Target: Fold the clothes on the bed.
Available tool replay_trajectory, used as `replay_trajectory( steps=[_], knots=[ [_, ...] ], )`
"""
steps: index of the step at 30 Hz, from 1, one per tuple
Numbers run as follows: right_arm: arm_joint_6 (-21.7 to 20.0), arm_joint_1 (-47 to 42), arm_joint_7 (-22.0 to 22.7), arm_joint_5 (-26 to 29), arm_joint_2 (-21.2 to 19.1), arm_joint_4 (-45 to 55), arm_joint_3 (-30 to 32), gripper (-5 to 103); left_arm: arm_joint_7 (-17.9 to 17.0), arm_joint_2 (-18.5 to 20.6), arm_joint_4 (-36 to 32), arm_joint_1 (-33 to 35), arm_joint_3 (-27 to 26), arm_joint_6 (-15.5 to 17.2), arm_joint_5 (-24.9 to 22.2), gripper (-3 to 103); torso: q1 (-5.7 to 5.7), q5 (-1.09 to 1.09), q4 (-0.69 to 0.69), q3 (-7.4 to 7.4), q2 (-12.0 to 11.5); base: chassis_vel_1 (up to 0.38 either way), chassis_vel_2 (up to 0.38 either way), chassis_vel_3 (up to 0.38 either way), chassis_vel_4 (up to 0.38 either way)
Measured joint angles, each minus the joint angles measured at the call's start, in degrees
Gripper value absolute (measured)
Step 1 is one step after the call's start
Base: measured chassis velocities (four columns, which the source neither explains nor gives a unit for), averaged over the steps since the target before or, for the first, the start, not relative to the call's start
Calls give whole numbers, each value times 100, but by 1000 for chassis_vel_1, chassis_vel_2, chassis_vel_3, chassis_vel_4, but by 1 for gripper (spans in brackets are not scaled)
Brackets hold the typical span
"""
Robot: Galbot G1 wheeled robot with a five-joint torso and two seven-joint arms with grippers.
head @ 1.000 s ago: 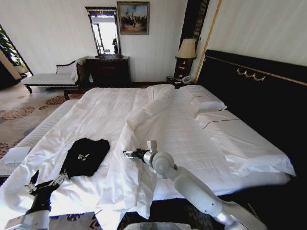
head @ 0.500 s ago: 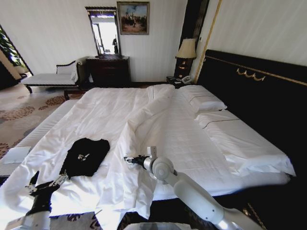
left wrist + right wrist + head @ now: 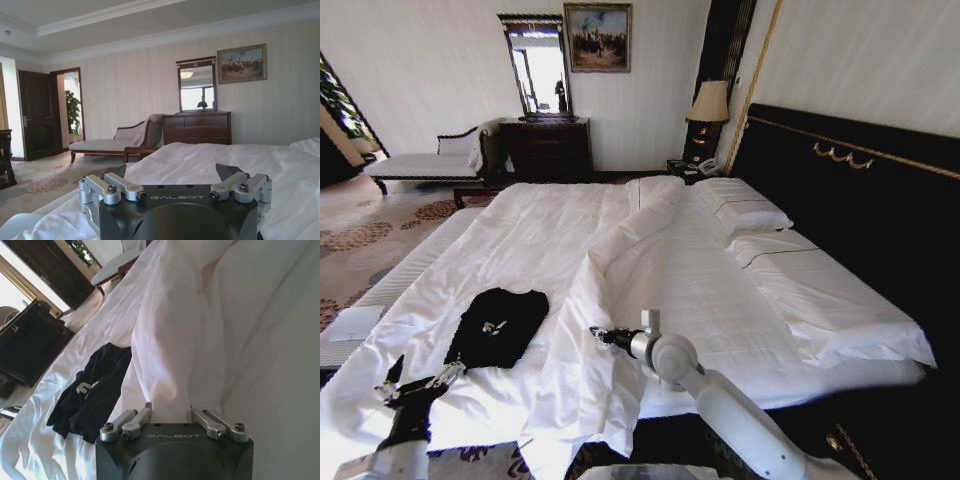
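- Black T-shirt point(image 3: 500, 326) lying bunched on the white bed point(image 3: 720, 290), near the foot-side edge on the robot's left, white lettering partly showing on the chest.
- Same shirt point(image 3: 92, 392) in the right wrist view, crumpled, sleeves tucked in, flat on the sheet.
- Big raised ridge of duvet point(image 3: 610, 260) running up the middle of the bed, just right of the shirt, not touching it as far as visible.
- Left claw point(image 3: 418, 383) low at the near edge of the bed, just below the shirt's near hem, apart from it; fingers spread, nothing between them.
- Left wrist view: left claw point(image 3: 175, 182) with fingers wide apart, bare sheet beyond.
- Right claw point(image 3: 603, 334) stretched out over the bedding, right of the shirt, at the foot of the duvet ridge; can't tell if it has hold of any cloth.
- Right wrist view: right claw point(image 3: 170, 415) at the fold of duvet point(image 3: 170, 340); can't tell if the tips touch the cloth.
- Two pillows point(image 3: 750, 215) up by the dark headboard point(image 3: 860, 190) on the right, well away from the shirt.
- Background stuff: dresser point(image 3: 545, 148) with mirror point(image 3: 537, 65), painting point(image 3: 597, 37), lamp point(image 3: 709, 103), chaise point(image 3: 420, 160) on the far left.
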Motion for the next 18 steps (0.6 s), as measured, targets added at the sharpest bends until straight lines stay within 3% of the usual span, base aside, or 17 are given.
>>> replay_trajectory(
  steps=[4, 6, 12, 13, 16, 18],
  knots=[
    [4, -254, -59, 2, -77, 227, 435, 8, -1, -14, -33, -7, 14, 0, 5, 100, 0, 0, 0, 0, 0, 0, 0, 0, 0],
    [-46, -584, -68, 13, -133, 521, 1014, 2, -3, -23, -60, -12, 13, 0, -9, 100, 0, 1, 1, 0, 0, 0, 0, 0, 0],
    [-208, -1777, -173, 38, -245, 1298, 2686, 2, -10, -71, -50, -29, 100, -15, -17, 100, -1, 0, 0, 0, 0, 0, 0, 0, 0],
    [-208, -1777, -173, 38, -245, 1298, 2686, 2, -10, -71, -50, -29, 100, -15, -17, 100, -1, 0, 0, 0, 0, 0, 0, 0, 0],
    [-237, -2425, -214, -109, 45, 1592, 3415, 2, -11, -80, -62, -73, 208, -13, 23, 100, -1, 0, -1, 0, 0, 0, 0, 0, 0],
    [-236, -2553, -232, -170, 134, 1636, 3563, 2, -11, -80, -75, -86, 233, -7, 29, 100, -1, 0, -1, 0, 0, 0, 0, 0, 0]
  ],
)
